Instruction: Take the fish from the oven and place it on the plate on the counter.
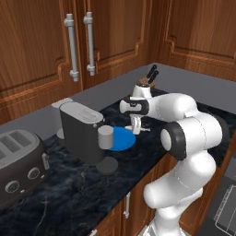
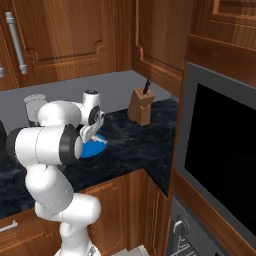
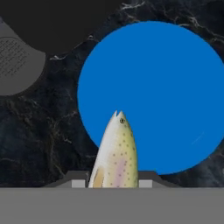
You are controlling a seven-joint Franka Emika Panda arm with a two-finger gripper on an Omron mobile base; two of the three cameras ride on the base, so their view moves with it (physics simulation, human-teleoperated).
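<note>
The plate [image 3: 153,96] lies just ahead of the fingers, and the gripper [image 3: 113,183] holds the fish [image 3: 114,153] clamped roughly level, ready to lower it.

The fish [image 3: 115,153] is clamped between the hand's [image 3: 113,180] fingertips, its head over the blue plate's [image 3: 166,87] near edge on the black tabletop [image 3: 39,135].

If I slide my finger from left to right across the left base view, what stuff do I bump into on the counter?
Toaster → coffee machine → blue plate → knife block.
</note>
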